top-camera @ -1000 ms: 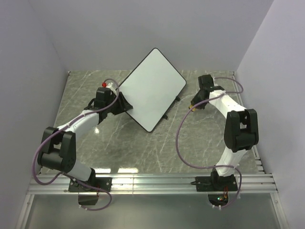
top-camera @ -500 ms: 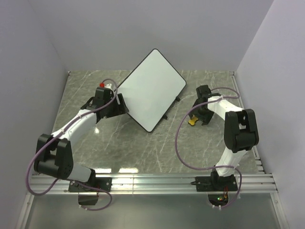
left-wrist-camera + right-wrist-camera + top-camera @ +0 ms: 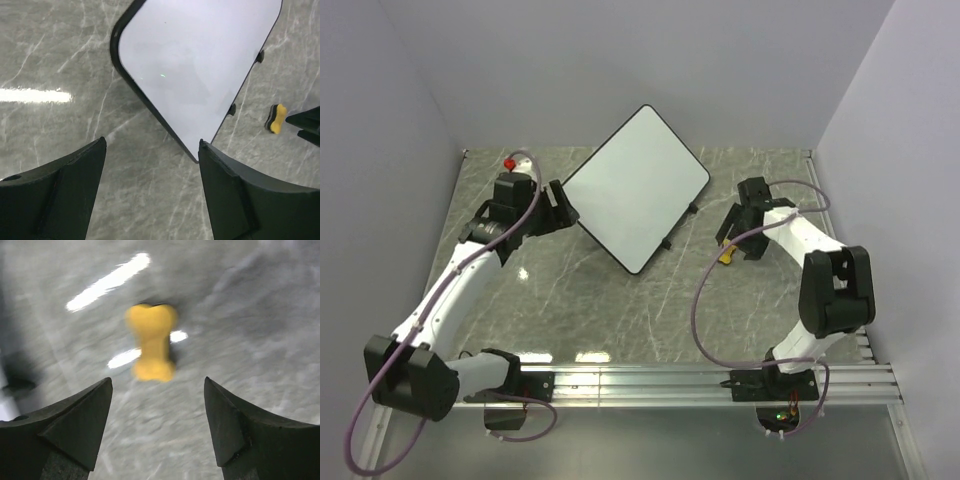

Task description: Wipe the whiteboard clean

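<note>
Marble table (image 3: 620,310) bears the whiteboard (image 3: 635,190), apparently blank, black-framed.

The large white rectangular whiteboard (image 3: 635,190), with rounded corners and a thin black frame, is sitting at the far middle of the scene. It is turned diamond-wise, one corner pointing near and another far. Its face is showing clean white, and small black feet (image 3: 694,207) are sticking out along its right edge.
</note>
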`<state>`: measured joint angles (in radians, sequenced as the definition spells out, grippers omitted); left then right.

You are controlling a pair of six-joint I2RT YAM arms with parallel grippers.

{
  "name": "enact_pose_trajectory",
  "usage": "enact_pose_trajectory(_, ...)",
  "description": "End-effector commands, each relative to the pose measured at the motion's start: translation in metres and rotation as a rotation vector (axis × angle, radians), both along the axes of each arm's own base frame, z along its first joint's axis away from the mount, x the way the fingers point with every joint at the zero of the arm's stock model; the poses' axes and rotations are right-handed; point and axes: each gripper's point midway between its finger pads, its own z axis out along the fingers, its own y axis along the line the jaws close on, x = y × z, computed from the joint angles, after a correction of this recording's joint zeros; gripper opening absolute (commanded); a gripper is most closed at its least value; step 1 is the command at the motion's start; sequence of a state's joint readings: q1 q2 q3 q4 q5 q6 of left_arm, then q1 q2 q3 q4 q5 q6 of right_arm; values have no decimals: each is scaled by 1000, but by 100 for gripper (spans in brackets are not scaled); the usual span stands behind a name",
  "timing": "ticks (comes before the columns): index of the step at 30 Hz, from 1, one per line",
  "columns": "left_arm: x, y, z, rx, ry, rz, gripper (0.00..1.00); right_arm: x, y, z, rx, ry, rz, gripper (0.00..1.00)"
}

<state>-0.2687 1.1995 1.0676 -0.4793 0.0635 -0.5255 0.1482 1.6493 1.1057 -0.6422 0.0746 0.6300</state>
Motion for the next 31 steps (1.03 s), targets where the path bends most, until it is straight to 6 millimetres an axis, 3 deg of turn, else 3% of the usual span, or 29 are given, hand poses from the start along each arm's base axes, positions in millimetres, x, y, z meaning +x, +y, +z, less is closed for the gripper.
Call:
enact_pose_trajectory(1,-16,14,31,-36,-38,90,80,25,38,77,188,-252,125,80)
enact_pose_trajectory(2,-23,15,41,-57,-60,101,80,28,47,97,237,-310,155,79)
enact_pose_trajectory(4,-27,21,48,-83,-81,155,79,31,65,156,315,-457,228,77)
enact_pose_trajectory(7,-29,35,56,-60,-124,217,77,28,72,224,372,-606,242,77)
enact_pose_trajectory(9,-25,38,58,-38,-134,224,77,18,83,264,477,-664,307,78)
enact_pose_trajectory(10,-22,37,59,-23,-137,211,77,13,87,293,507,-717,339,77)
enact_pose_trajectory(13,-14,35,53,-4,-108,204,75,-6,93,349,602,-835,363,86)
enact_pose_trajectory(14,-8,34,55,-1,-106,203,74,-10,93,359,644,-840,332,100)
enact_pose_trajectory(16,-4,34,59,6,-113,208,74,-17,89,380,665,-882,322,100)
enact_pose_trajectory(21,7,36,76,34,-145,209,74,-29,93,397,718,-917,356,100)
enact_pose_trajectory(31,7,47,90,120,-189,208,74,-41,97,370,700,-864,362,100)
